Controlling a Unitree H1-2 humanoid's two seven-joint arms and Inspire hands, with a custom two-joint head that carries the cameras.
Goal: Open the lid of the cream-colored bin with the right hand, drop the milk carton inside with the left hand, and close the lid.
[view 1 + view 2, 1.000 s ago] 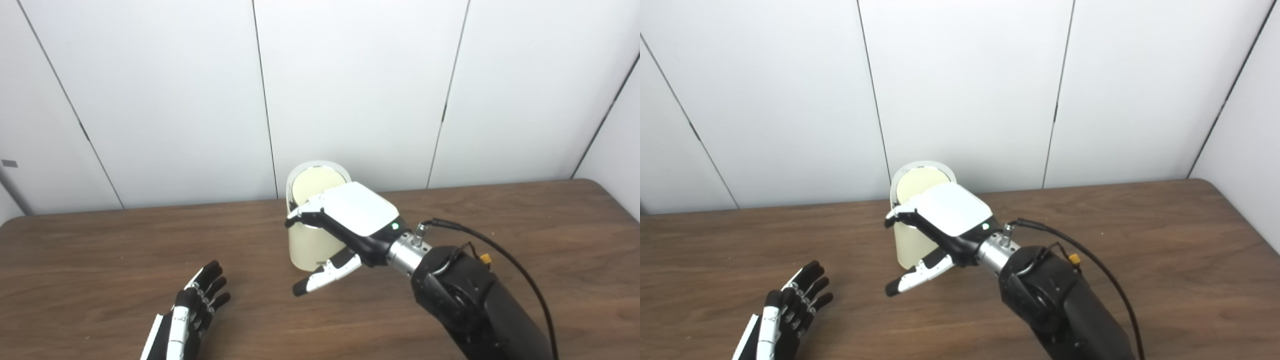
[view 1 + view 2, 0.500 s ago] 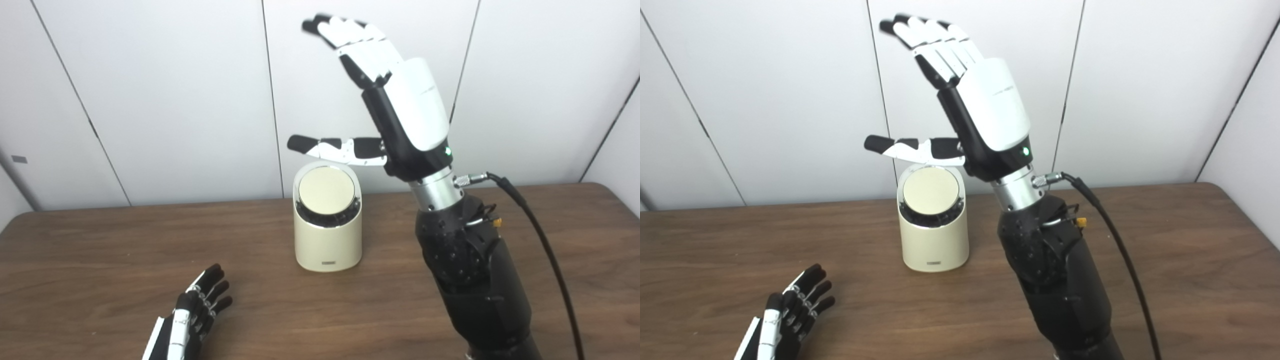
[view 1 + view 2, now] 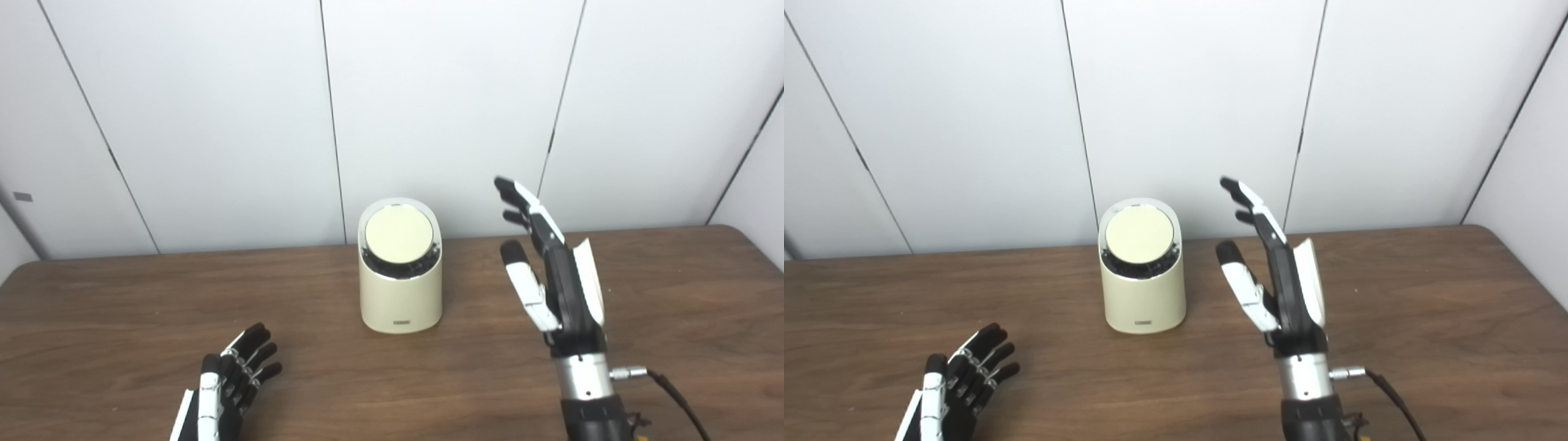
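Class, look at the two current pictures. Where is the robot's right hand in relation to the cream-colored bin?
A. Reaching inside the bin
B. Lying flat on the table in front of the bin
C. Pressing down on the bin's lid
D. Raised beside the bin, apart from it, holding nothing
D: the right hand stands upright with fingers apart, clear of the cream-colored bin, whose lid is shut.

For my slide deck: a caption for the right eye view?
Lid shut on the cream-colored bin; both open robot hands, left and right, hold nothing.
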